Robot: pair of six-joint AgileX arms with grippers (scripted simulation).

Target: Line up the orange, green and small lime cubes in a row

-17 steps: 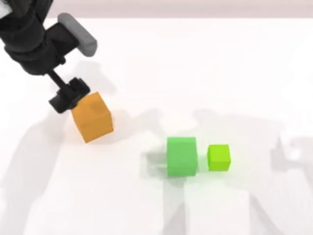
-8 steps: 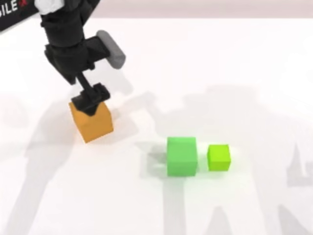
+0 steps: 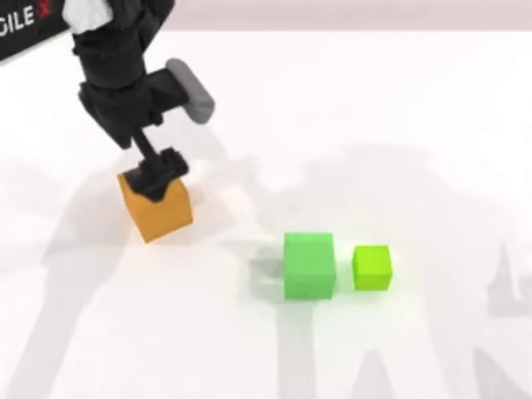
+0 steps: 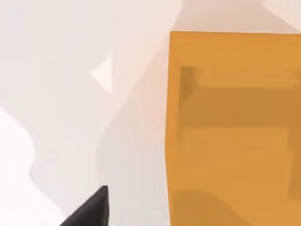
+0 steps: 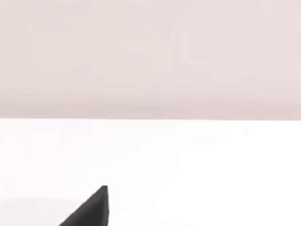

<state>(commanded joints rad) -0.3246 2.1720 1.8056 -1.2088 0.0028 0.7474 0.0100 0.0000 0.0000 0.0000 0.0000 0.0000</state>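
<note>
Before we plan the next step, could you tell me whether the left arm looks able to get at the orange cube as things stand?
Probably yes. The left gripper already hangs right over the orange cube, with nothing between them; the green cube and small lime cube sit well off to the right.

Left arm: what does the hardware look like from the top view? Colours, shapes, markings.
The left arm is matte black and blocky, with a white patch near the frame's top edge. A grey rounded capsule-shaped part juts from the wrist. The left gripper is small, black and two-fingered on a thin black stem. White lettering ending "ILE" on a black panel shows at the top left corner.
</note>
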